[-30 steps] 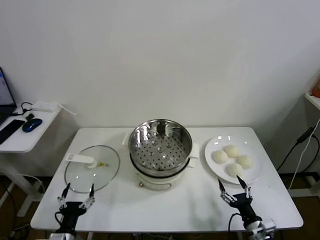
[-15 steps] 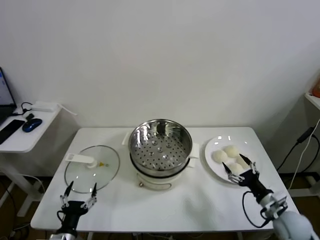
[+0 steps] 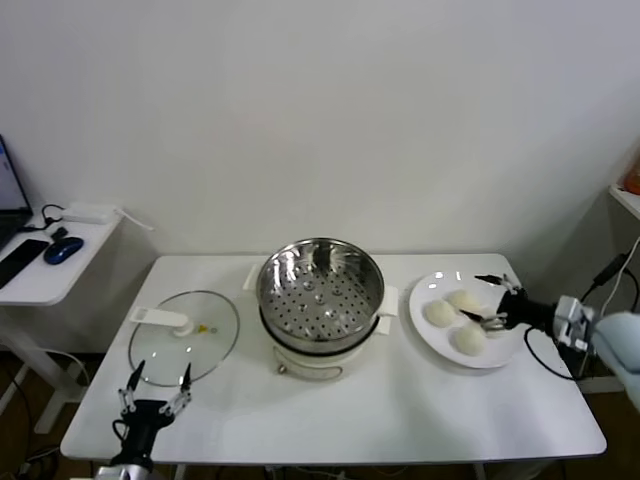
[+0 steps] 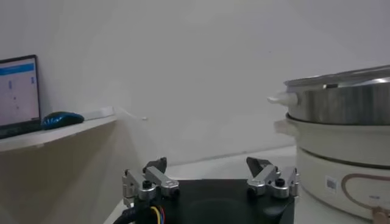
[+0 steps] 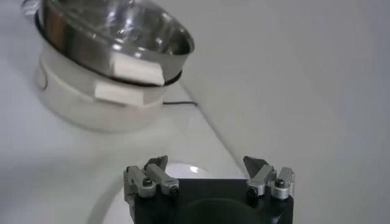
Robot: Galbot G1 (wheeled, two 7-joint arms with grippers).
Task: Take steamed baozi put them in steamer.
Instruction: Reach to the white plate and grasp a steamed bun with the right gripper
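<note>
Bright even light; glare on steamer (image 3: 321,292); soft shadows; wrist views hazy.

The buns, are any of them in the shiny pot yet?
Not yet. The steamer is empty, its lid already off beside it. The right gripper, open, hovers over the plate at the far-right bun, holding nothing. Three buns show there. The left gripper waits, open. All moves remain.

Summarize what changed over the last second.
The right tool swung from the table's near edge out to the right and now reaches in over the plate, open and hiding the fourth of the baozi; nothing gripped. Left tool, steamer, lid unchanged.
</note>
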